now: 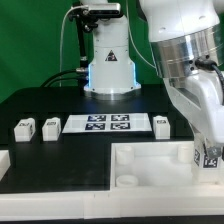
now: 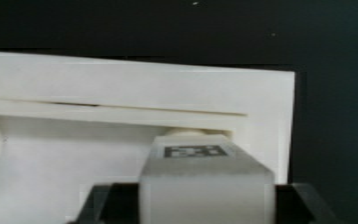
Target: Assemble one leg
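My gripper [image 1: 207, 150] is shut on a leg [image 2: 202, 175], a white post with a black-and-white tag on its face. In the exterior view the leg [image 1: 209, 159] stands in the right corner of the large white tray-like part [image 1: 150, 165]. In the wrist view the leg's far end sits in a round corner socket [image 2: 197, 130] of that part [image 2: 87, 90]. Three more legs stand on the black table: two at the exterior view's left [image 1: 23, 128] [image 1: 50, 125] and one right of the marker board [image 1: 161, 122].
The marker board [image 1: 106, 123] lies flat at the middle of the table. A white robot base [image 1: 108, 65] stands behind it. A white block [image 1: 4, 158] sits at the table's left edge.
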